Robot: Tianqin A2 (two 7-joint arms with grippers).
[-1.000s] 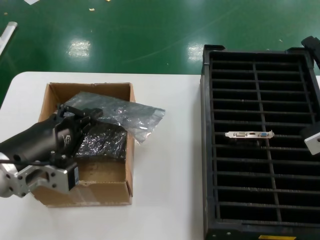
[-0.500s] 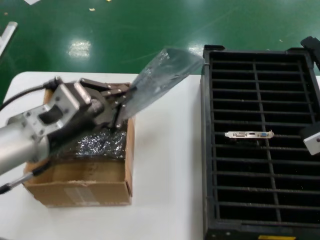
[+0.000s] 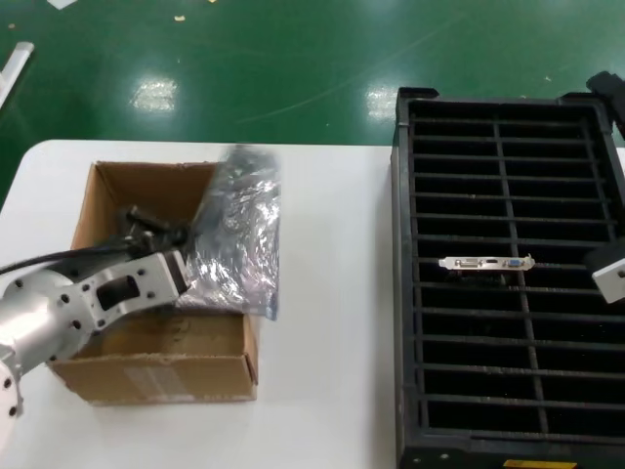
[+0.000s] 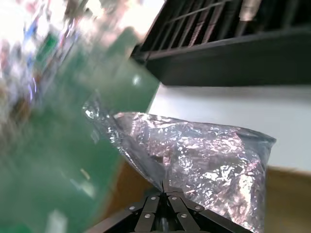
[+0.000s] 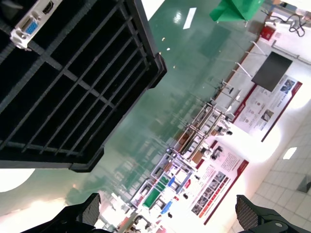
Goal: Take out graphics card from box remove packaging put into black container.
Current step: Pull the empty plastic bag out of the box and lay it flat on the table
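My left gripper (image 3: 191, 240) is shut on the packaging (image 3: 237, 234), a smoky-grey shiny film bag that hangs over the right part of the brown box (image 3: 156, 366). In the left wrist view the jaws meet on the film's edge, and the packaging (image 4: 204, 160) spreads out beyond my left gripper (image 4: 167, 191). The graphics card (image 3: 486, 262) stands in a slot of the black container (image 3: 405, 293), silvery bracket up. Its bracket (image 5: 29, 23) also shows in the right wrist view. My right gripper (image 5: 170, 216) is open and holds nothing, at the container's right side.
The box and the black container stand on a white table (image 3: 327, 352) with a bare strip between them. Green floor (image 3: 293, 59) lies beyond the table's far edge. Part of my right arm (image 3: 610, 274) overlaps the container's right edge.
My left gripper, which had swung the film bag up and to the right, has come back down; the bag now droops over the box's right wall. The right arm has not moved.
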